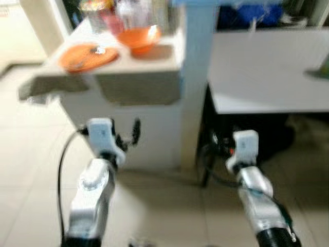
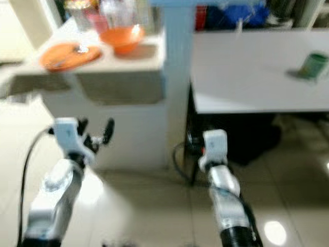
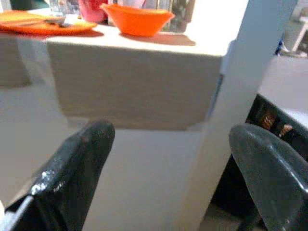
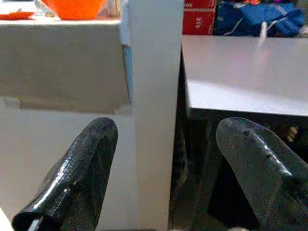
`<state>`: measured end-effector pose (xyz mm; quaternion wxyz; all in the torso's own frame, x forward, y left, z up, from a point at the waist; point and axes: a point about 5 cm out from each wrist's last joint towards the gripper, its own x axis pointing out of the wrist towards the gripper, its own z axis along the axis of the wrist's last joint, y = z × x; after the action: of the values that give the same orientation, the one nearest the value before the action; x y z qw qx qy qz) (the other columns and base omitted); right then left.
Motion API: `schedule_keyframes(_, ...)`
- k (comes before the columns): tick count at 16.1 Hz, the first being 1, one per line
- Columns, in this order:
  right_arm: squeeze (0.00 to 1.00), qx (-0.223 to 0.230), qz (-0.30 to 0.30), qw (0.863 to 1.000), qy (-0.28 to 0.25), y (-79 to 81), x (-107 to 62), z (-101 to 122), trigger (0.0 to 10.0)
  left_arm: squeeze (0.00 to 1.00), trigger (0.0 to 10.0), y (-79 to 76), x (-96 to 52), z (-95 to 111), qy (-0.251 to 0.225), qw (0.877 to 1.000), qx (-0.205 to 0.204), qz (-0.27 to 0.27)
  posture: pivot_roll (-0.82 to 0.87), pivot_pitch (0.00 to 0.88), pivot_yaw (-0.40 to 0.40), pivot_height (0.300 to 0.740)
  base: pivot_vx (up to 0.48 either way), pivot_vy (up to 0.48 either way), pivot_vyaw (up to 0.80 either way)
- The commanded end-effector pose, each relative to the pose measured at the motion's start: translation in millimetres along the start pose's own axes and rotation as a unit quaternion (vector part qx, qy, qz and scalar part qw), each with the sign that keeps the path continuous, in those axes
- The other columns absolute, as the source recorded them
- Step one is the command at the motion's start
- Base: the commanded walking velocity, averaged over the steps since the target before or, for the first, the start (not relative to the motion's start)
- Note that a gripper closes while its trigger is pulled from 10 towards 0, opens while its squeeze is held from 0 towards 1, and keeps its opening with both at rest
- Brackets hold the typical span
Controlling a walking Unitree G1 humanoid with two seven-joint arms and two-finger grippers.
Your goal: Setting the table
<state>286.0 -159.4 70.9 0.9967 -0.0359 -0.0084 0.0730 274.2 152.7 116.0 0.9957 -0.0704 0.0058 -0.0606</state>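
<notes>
An orange plate (image 1: 87,56) with a utensil on it lies on a pale counter (image 1: 139,85) ahead and to my left. An orange bowl (image 1: 138,38) stands just right of the plate, also seen from the left wrist as the orange bowl (image 3: 137,19). My left gripper (image 1: 128,138) is held low in front of the counter's side, open and empty, well below the plate. My right gripper (image 4: 163,168) is open and empty too, facing the white pillar (image 4: 154,96) beside the counter. Both head views are blurred.
A white table (image 1: 267,72) stretches to the right of the pillar, with dark space and cables beneath it. A small green object (image 2: 312,66) sits near its right end. Jars and a pink cup (image 1: 110,20) crowd the back of the counter. Pale tiled floor (image 1: 169,206) lies below.
</notes>
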Motion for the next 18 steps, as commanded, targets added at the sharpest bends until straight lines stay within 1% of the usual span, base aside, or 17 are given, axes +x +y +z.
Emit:
schedule_keyframes(1,0.00,0.002,0.009,1.000,-0.012,7.4,5.5,5.2,10.0,0.00,10.0,5.7,1.7,4.8,-0.005,1.000,0.019,0.008,-0.11,0.000,0.061,0.740,0.000,0.000,0.00)
schedule_keyframes(2,0.00,0.001,0.009,1.000,-0.013,7.8,5.8,5.6,10.0,0.00,10.0,5.8,1.9,4.8,-0.004,1.000,0.022,0.008,-0.11,0.000,0.061,0.740,0.000,0.000,0.00)
schedule_keyframes(4,0.00,-0.019,0.012,0.999,-0.043,9.7,7.4,15.1,10.0,0.00,10.0,4.4,2.6,7.5,-0.012,1.000,0.028,0.005,-0.11,0.000,0.063,0.740,0.000,0.000,0.00)
schedule_keyframes(5,0.00,-0.023,0.001,0.997,-0.069,7.6,8.2,23.6,10.0,0.00,10.0,3.5,2.7,9.5,-0.019,0.999,0.028,0.005,-0.11,0.000,0.063,0.740,0.000,0.000,0.00)
schedule_keyframes(6,0.00,-0.024,-0.006,0.997,-0.077,6.4,9.1,27.2,10.0,0.00,10.0,4.0,2.3,10.0,-0.022,0.999,0.029,0.010,-0.11,0.000,0.063,0.740,0.000,0.000,0.00)
schedule_keyframes(7,0.00,-0.020,-0.027,0.996,-0.082,2.0,9.6,29.8,10.0,0.00,10.0,7.6,1.9,12.0,-0.029,0.999,0.024,0.020,-0.11,0.000,0.063,0.740,0.000,0.000,0.00)
schedule_keyframes(8,0.00,-0.014,-0.038,0.996,-0.081,-0.8,9.7,30.5,10.0,0.00,10.0,10.1,1.6,13.2,-0.032,0.999,0.024,0.024,-0.11,0.000,0.064,0.740,0.000,0.000,0.00)
schedule_keyframes(9,0.00,-0.009,-0.062,0.996,-0.069,-7.7,10.0,29.9,10.0,0.00,10.0,17.4,0.8,13.3,-0.029,0.999,0.021,0.035,-0.11,0.000,0.065,0.740,0.000,0.000,0.00)
schedule_keyframes(10,0.00,-0.002,-0.063,0.997,-0.052,-8.2,11.0,26.4,10.0,0.00,10.0,19.2,0.6,12.2,-0.025,0.999,0.021,0.037,-0.11,0.000,0.068,0.740,0.000,0.000,0.00)
schedule_keyframes(11,0.00,-0.007,-0.066,0.997,-0.034,-8.2,12.4,22.9,10.0,0.00,10.0,19.5,0.8,11.4,-0.023,0.999,0.017,0.038,-0.11,0.000,0.068,0.740,0.000,0.000,0.00)
schedule_keyframes(12,1.00,-0.008,-0.071,0.997,-0.021,-8.6,12.5,18.2,10.0,0.00,10.0,18.3,2.1,11.5,-0.023,0.999,0.018,0.038,-0.11,0.000,0.069,0.740,0.000,0.000,0.00)
schedule_keyframes(18,1.00,-0.019,-0.059,0.998,-0.027,-5.4,11.6,20.9,10.0,0.00,10.0,11.0,3.0,10.4,-0.021,0.999,0.021,0.025,-0.11,0.000,0.068,0.740,0.000,0.000,0.00)
